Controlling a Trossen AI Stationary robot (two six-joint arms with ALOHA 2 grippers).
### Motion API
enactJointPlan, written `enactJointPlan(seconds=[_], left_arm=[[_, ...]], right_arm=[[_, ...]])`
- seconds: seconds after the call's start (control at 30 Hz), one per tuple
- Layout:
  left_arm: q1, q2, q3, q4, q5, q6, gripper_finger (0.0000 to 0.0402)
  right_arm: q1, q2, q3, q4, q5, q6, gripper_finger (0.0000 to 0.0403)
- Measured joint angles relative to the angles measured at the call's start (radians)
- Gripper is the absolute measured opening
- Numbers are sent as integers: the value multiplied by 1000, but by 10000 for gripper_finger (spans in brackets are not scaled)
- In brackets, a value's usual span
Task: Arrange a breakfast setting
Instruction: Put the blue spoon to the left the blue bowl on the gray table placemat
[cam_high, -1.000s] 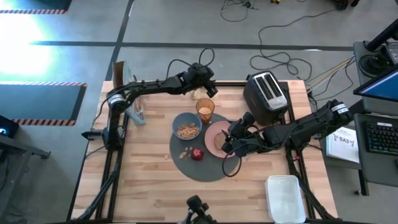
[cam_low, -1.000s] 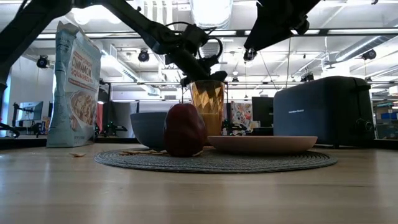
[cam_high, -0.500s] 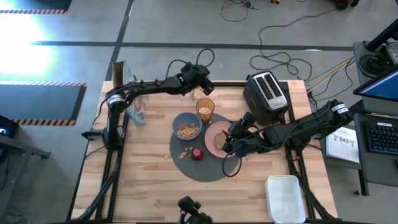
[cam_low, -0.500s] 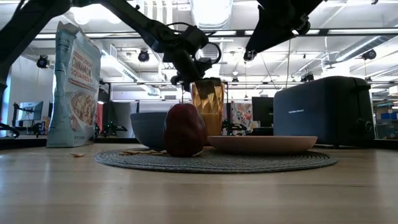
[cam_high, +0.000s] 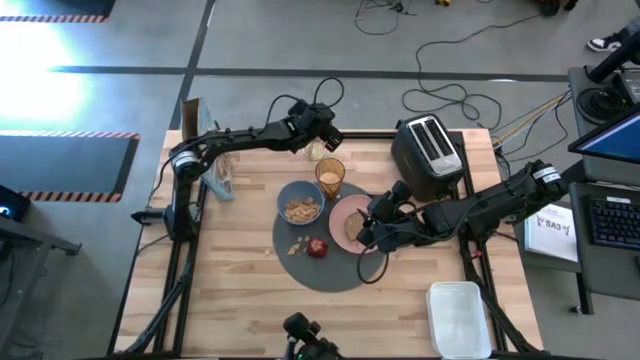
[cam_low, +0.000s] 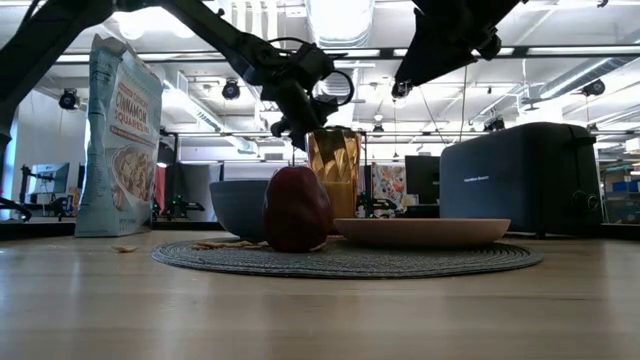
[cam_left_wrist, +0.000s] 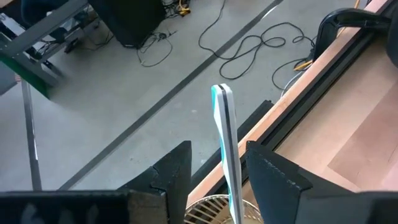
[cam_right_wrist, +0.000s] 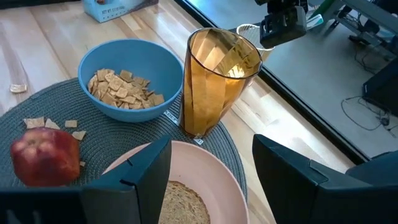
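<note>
On the round dark-grey mat stand the blue bowl of cereal, the amber tumbler, the red apple and the pink plate with the toast. A cream wire holder stands near the far edge. A thin white-and-teal handle rises upright from it. My left gripper is open, one finger on either side of that handle with a gap showing on both sides. My right gripper hovers open above the plate and toast.
A black toaster stands at the far right and a cereal bag at the far left. A white tray lies at the near right corner. Cereal crumbs lie on the mat's left part.
My left gripper has turned at the wrist. Its fingers have swung away from the tumbler's rim and toward the holder at the far edge. The right arm and everything on the mat have stayed still.
</note>
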Motion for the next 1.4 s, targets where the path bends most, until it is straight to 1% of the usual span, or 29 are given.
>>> enactJointPlan(seconds=[0.13,0.33,0.37,0.57,1.2,1.4], left_arm=[[8,0,0,-9,8,12,106],[30,33,0,-5,80,-8,19],[30,36,1,-10,82,-14,12],[33,37,0,-29,85,-14,5],[8,-51,-2,-123,87,-26,1],[0,-63,-2,-246,86,-146,0]], right_arm=[[0,0,0,0,0,3,215],[0,0,0,1,0,3,215],[0,0,0,0,0,3,215],[0,0,0,-4,0,9,215],[0,0,-2,-30,0,9,215],[0,0,-3,-44,0,6,215]])
